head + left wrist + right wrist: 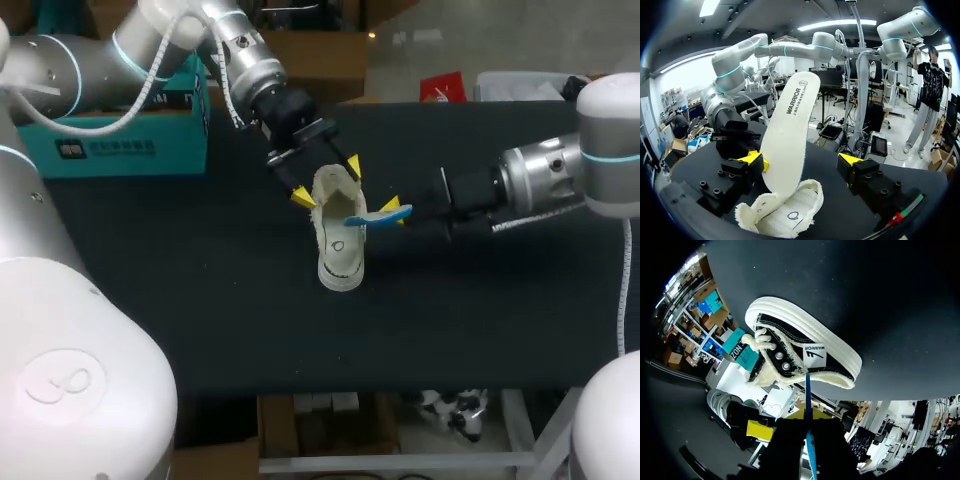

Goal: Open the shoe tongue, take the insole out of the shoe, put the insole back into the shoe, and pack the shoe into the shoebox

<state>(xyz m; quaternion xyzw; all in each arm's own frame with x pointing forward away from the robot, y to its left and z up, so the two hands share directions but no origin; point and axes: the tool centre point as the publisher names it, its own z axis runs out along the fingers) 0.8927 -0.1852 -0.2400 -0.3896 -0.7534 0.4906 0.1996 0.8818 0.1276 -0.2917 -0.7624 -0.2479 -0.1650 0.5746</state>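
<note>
Found right hand clamped on insole, fully out of shoe. Noted left hand open, astride tongue at 12 o'clock. Noted insole held nearly still, shoe unbraced.

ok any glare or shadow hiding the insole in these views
Head view: no, the insole shows blue against the dark table. Left wrist view: its white face is evenly lit, no glare. Right wrist view: the right gripper holding it sits in deep shadow.
</note>
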